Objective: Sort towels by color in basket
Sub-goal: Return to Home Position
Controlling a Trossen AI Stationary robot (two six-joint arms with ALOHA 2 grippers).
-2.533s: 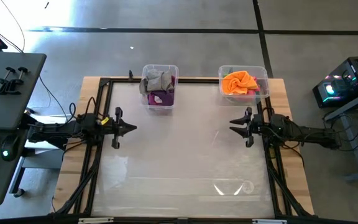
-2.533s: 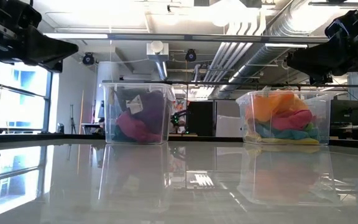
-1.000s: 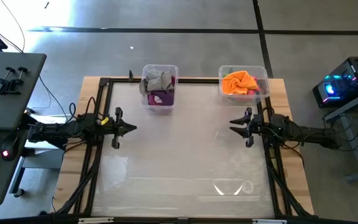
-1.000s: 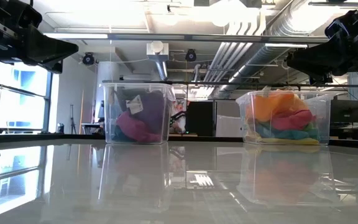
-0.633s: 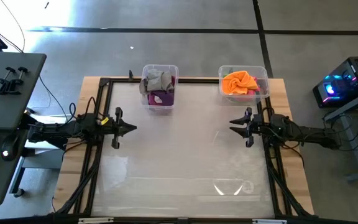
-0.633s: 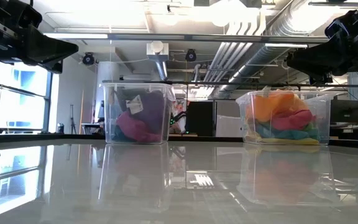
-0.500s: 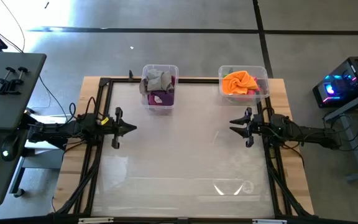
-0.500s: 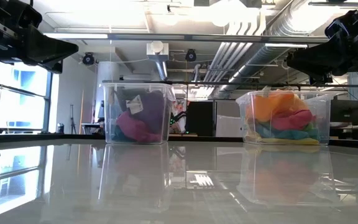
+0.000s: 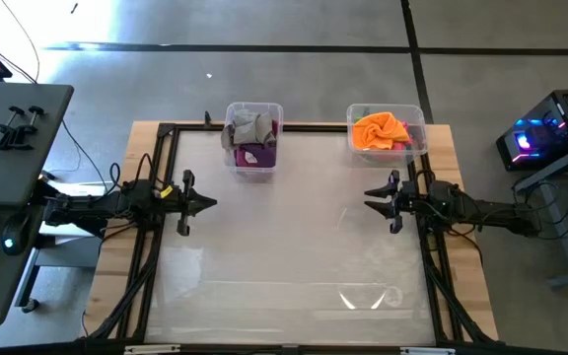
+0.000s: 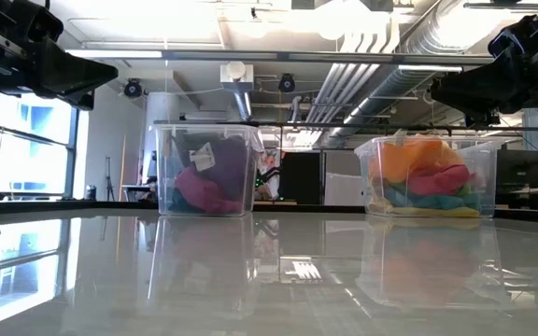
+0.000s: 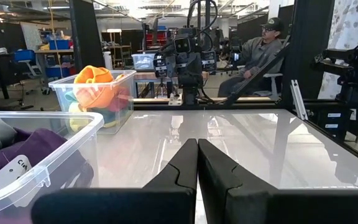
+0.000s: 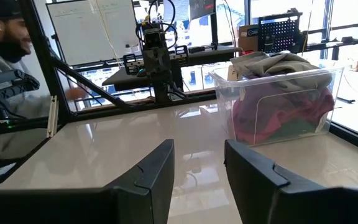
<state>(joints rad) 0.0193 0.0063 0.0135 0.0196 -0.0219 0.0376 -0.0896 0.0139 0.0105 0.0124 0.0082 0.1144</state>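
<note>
Two clear plastic bins stand at the table's far edge. The left bin (image 9: 254, 139) holds a grey towel (image 9: 248, 126) on top of magenta and purple ones (image 10: 204, 185). The right bin (image 9: 387, 130) holds an orange towel (image 9: 379, 129) on top of pink, light blue and yellow ones (image 10: 425, 191). My left gripper (image 9: 210, 204) hovers shut above the table's left side (image 11: 197, 142). My right gripper (image 9: 368, 204) hovers open above the right side (image 12: 199, 144). Both point toward the table's middle and are apart from the bins.
The glossy tabletop (image 9: 284, 247) between the two grippers is bare, bounded by a black frame (image 9: 166, 128). A seated person (image 11: 263, 46) shows beyond the table's right side, in the left wrist view. A desk with clamps (image 9: 13, 128) stands to the left.
</note>
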